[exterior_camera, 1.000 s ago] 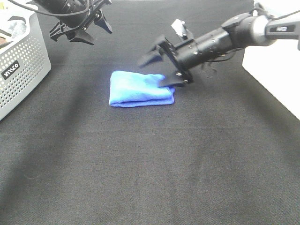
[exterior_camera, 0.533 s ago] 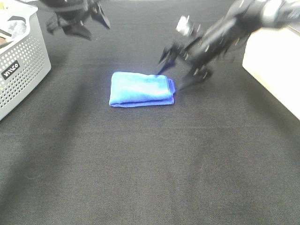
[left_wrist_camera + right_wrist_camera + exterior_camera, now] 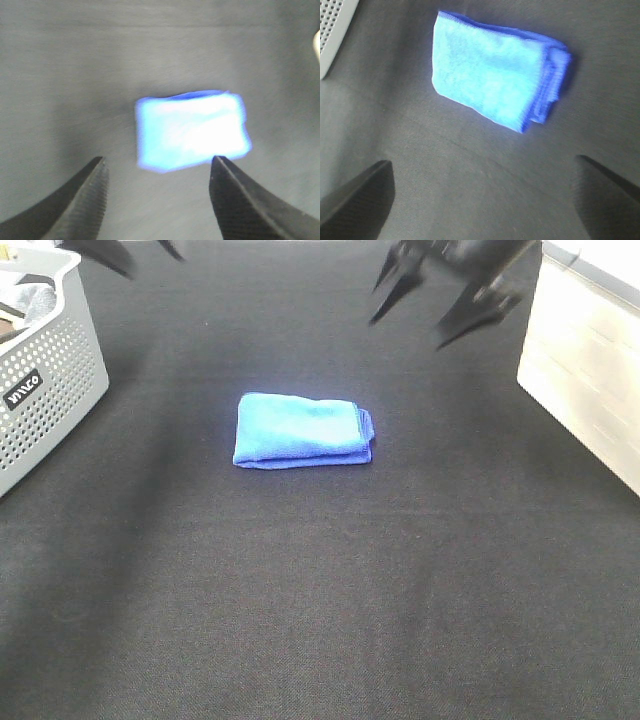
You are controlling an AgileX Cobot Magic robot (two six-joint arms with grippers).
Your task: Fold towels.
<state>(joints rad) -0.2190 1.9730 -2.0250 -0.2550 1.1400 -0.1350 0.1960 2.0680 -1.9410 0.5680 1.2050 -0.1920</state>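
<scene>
Right gripper (image 3: 440, 300) up at far edge of exterior high view, black fingers (image 3: 480, 315) spread wide, holding nothing, blurred. Right wrist view agrees: two dark fingertips (image 3: 357, 200) far apart at the frame corners, bare cloth surface between them, towel beyond and clear of both. Left gripper (image 3: 135, 250) only just in exterior high view at far left corner, dark finger ends visible, rest cut off. Left wrist view shows its two ribbed black fingers (image 3: 82, 200) partly open, empty, towel seen in the gap between them but well off, overexposed and blurry.

Bright royal-blue fuzzy microfibre towel (image 3: 302, 430), folded into a compact rectangle, lies flat on black fabric-covered tabletop (image 3: 330, 580) around the middle, a bit toward the far side. Stacked layered edges with darker hem show at its right short end in exterior high view; same layered end visible in right wrist view (image 3: 492, 75). Left wrist view (image 3: 192, 130) too washed out for edge detail. Neither gripper touches it.

Light grey perforated plastic basket (image 3: 45, 380) at left edge of tabletop, well apart from the towel, dark label on its side, some contents inside, can't tell what. White blocky surface (image 3: 585, 370) along right edge of tabletop.
</scene>
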